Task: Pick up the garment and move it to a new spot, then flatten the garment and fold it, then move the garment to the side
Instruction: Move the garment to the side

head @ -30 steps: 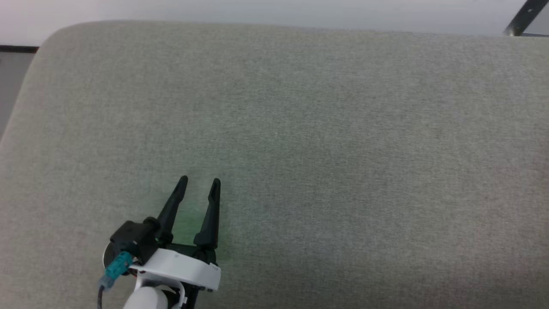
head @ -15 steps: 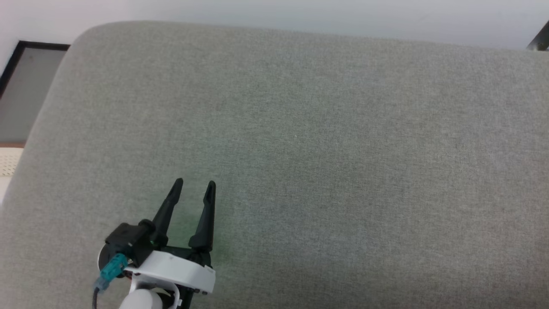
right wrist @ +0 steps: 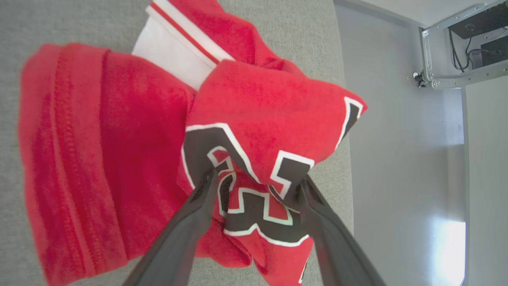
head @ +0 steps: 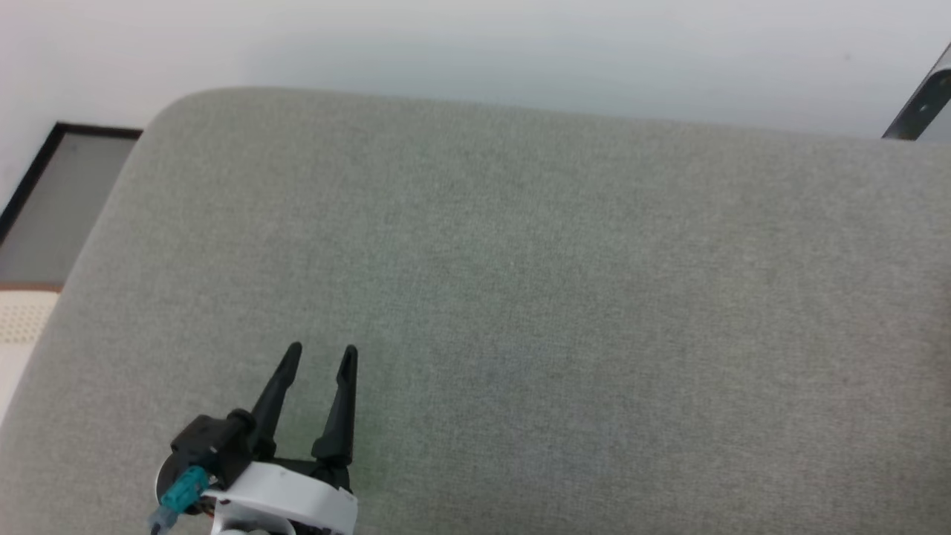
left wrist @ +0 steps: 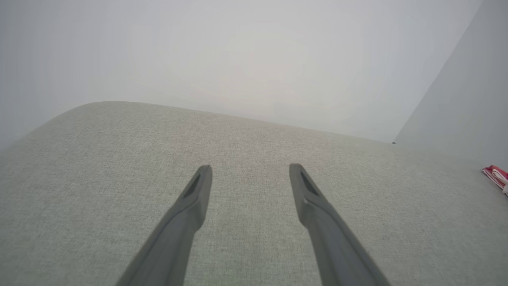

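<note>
Right gripper [right wrist: 256, 178]: fingers spread wide, released, clamping nothing; tips low centre of the right wrist view, against the garment [right wrist: 119, 139].
Garment: red, crumpled, white sleeve at upper centre, black numeral print between the fingers; heaped on grey cushion [right wrist: 35, 20].
Left gripper [head: 319, 355]: fingers parted, holding nothing; lower left of head view, over the cushion.
</note>
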Robot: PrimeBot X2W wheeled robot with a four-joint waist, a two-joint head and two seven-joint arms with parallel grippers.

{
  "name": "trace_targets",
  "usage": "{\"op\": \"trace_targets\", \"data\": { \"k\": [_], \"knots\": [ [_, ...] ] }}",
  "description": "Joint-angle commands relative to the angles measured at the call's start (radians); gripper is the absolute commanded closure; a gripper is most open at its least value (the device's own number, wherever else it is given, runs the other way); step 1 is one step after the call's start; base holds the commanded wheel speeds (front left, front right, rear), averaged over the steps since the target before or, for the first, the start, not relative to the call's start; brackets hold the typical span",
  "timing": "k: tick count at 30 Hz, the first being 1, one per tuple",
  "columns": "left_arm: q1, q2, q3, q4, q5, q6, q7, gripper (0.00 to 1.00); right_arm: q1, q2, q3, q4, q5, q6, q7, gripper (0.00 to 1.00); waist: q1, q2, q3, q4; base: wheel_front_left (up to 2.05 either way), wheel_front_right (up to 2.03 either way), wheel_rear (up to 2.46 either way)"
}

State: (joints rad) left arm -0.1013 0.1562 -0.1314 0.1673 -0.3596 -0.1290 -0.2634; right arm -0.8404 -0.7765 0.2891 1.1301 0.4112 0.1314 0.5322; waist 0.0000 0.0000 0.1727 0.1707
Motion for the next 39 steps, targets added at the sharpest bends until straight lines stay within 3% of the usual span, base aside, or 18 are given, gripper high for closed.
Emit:
{"op": "trace_targets", "data": {
  "k": [1,9,18,29,39],
  "knots": [
    [0.007,0.001,0.001,-0.002,-0.002,-0.002,-0.001,0.0,-0.009,0.01,-0.007,0.001,-0.003,-0.002,-0.011,0.0,0.0,0.0,-0.024,-0.01,0.0,0.0,0.0],
    [0.046,-0.001,-0.003,0.002,-0.001,0.0,-0.001,0.0,-0.045,0.086,-0.06,-0.009,-0.032,-0.002,-0.062,0.0,0.0,0.0,-0.097,-0.038,0.0,0.0,0.0],
    [0.097,0.011,0.012,-0.01,-0.015,0.013,0.0,0.0,-0.013,0.165,-0.085,-0.097,0.043,-0.002,-0.137,0.0,0.0,0.0,-0.196,-0.066,0.0,0.0,0.0],
    [0.162,0.011,0.054,-0.05,-0.032,0.042,0.0,0.0,0.118,0.235,0.053,-0.344,0.19,-0.002,-0.389,0.0,0.0,0.0,-0.256,-0.114,0.0,0.0,0.0],
    [0.184,0.005,0.086,-0.086,-0.039,0.051,-0.001,0.0,0.192,0.302,0.206,-0.418,0.25,-0.002,-0.615,0.0,0.0,0.0,-0.27,-0.161,0.0,0.0,0.0]
  ]
}}
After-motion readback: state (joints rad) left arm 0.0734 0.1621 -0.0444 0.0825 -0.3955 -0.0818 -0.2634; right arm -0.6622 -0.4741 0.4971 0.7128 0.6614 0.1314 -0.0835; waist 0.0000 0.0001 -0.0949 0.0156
